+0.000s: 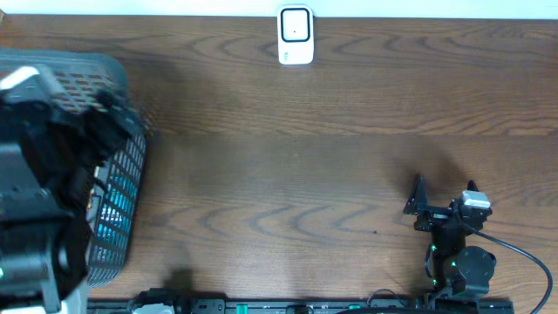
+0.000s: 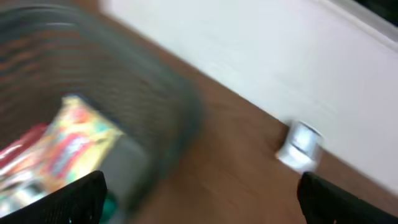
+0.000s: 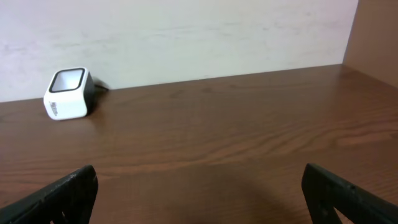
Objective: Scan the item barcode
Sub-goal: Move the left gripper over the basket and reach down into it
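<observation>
Two arms share one wooden table (image 1: 288,174), and from overhead they are well apart. The left arm (image 1: 44,192) hangs over a grey mesh basket (image 1: 122,78) at the table's left edge, and its own gripper shows only as a blur from up here. The right gripper (image 1: 445,194) sits low on the right, jaws spread, nothing between them. A small white scanner (image 1: 296,35) stands mid-table at the far edge, far from both.

From the left wrist the picture is smeared, but the left gripper (image 2: 199,199) shows its two tips wide apart at the bottom corners, with nothing held. Down to the left is the basket's inside, where a bright yellow-and-red packet (image 2: 78,140) lies beside something red and white. That looks like the item to scan, though I can't make out a barcode.

From the right wrist, the fingers (image 3: 59,196) frame bare wood, with the scanner off to the left by the wall.

My worry is the pick. Going down into the basket, an open finger could snag the mesh wall and drag the whole basket. The packet looks slick and floppy, so a shallow pinch may let it slip, or take its neighbour too. And if it's gripped over the barcode, the scanner reads nothing.
</observation>
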Available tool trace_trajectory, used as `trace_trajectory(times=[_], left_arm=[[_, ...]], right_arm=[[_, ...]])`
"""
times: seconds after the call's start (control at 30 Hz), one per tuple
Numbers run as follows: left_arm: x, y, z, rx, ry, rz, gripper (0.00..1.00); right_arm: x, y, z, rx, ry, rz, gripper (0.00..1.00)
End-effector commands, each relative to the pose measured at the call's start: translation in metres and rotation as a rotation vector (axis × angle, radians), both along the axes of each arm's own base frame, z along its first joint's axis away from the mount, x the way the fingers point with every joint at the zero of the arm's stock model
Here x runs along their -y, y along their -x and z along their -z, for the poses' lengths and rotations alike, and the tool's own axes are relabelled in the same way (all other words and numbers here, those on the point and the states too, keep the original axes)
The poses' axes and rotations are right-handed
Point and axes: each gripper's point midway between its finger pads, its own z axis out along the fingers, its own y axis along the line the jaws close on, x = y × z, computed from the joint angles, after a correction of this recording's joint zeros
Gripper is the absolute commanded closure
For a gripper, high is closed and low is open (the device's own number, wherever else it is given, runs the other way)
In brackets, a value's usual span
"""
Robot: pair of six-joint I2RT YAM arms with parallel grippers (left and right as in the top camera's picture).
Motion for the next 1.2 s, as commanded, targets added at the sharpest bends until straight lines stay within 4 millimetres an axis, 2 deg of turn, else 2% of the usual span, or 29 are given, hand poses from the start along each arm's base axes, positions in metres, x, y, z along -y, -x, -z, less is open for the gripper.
trace_trajectory(times=[0.0,0.13,0.27,0.33,0.43,0.57,0.63,0.67,0.83,1.17], left_arm=[[-0.049,0.000,0.010,-0.052,-0.031,-0.199,0.02],[-0.084,0.000,0.014,-0.101,-0.129,-0.248,0.02],[-0.123,0.010,0.021,-0.120,-0.109,-0.369,0.02],[-0.136,0.009,0.029,-0.144,-0.110,-0.353,0.02],[-0.154,0.006,0.051,-0.223,-0.109,-0.310,0.02],[-0.183,0.010,0.102,-0.400,-0.053,-0.332,0.01],[-0.188,0.011,0.128,-0.484,0.008,-0.315,0.01],[-0.188,0.006,0.140,-0.509,0.028,-0.267,0.00],[-0.186,-0.016,0.182,-0.595,0.032,-0.019,0.02],[-0.199,-0.030,0.230,-0.701,-0.007,0.126,0.01]], right_arm=[[0.000,0.000,0.000,0.001,-0.011,0.001,0.01],[0.000,0.000,0.000,0.002,-0.011,0.001,0.01],[0.000,0.000,0.000,0.001,-0.011,0.001,0.01],[0.000,0.000,0.000,0.001,-0.012,0.001,0.01],[0.000,0.000,0.000,0.001,-0.011,0.001,0.01],[0.000,0.000,0.000,0.001,-0.011,0.001,0.01],[0.000,0.000,0.000,0.001,-0.011,0.001,0.01],[0.000,0.000,0.000,0.001,-0.012,0.001,0.01],[0.000,0.000,0.000,0.001,-0.011,0.001,0.01],[0.000,0.000,0.000,0.001,-0.012,0.001,0.01]])
